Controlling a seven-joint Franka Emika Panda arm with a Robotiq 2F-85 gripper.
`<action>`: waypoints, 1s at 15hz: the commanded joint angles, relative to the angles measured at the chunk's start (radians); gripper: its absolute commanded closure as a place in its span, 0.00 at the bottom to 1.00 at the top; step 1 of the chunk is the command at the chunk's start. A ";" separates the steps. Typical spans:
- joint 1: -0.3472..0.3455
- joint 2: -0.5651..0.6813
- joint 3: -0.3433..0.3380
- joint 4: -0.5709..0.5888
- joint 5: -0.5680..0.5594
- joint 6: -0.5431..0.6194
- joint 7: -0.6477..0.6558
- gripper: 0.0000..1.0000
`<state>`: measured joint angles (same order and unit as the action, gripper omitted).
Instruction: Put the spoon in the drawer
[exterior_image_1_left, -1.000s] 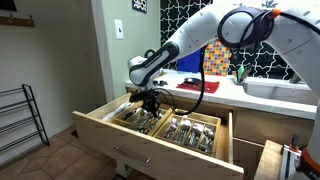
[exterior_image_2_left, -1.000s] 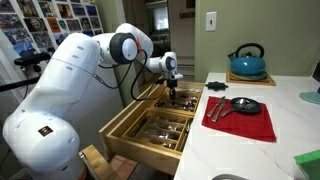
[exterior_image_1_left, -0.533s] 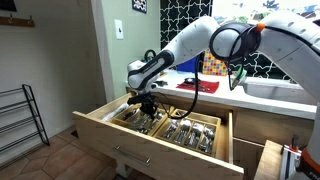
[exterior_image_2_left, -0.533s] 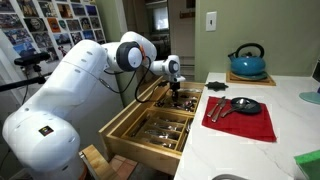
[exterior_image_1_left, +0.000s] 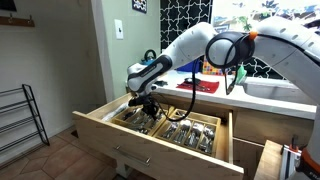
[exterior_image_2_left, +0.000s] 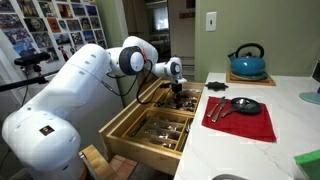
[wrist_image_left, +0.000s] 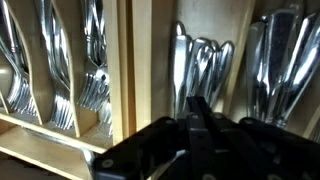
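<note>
Drawer (exterior_image_1_left: 150, 148), pale wood, pulled fully open under the counter; seen in both exterior views (exterior_image_2_left: 128, 132), dividers (wrist_image_left: 140, 60) splitting it into cutlery bays.

Gripper (exterior_image_1_left: 150, 105), lowered just above the drawer's rear bays (exterior_image_2_left: 177, 98). In the wrist view (wrist_image_left: 193, 108) the fingers are clenched together.

Spoon (wrist_image_left: 180, 60), silvery, handle running up from the fingertips and seemingly pinched there, over a bay of other spoons.

Forks (wrist_image_left: 92, 88), in the bays across the divider.

Red mat (exterior_image_2_left: 240, 122), on the counter beside the drawer, carrying a dark pan (exterior_image_2_left: 243, 104).
</note>
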<state>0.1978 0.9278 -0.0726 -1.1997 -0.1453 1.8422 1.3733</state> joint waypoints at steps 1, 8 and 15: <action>0.017 0.056 -0.022 0.078 0.002 -0.064 0.029 0.99; 0.029 0.033 -0.014 0.092 -0.006 -0.056 0.001 0.44; 0.008 -0.100 0.015 0.015 -0.007 -0.048 -0.165 0.00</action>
<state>0.2245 0.9137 -0.0749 -1.1065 -0.1466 1.7986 1.3376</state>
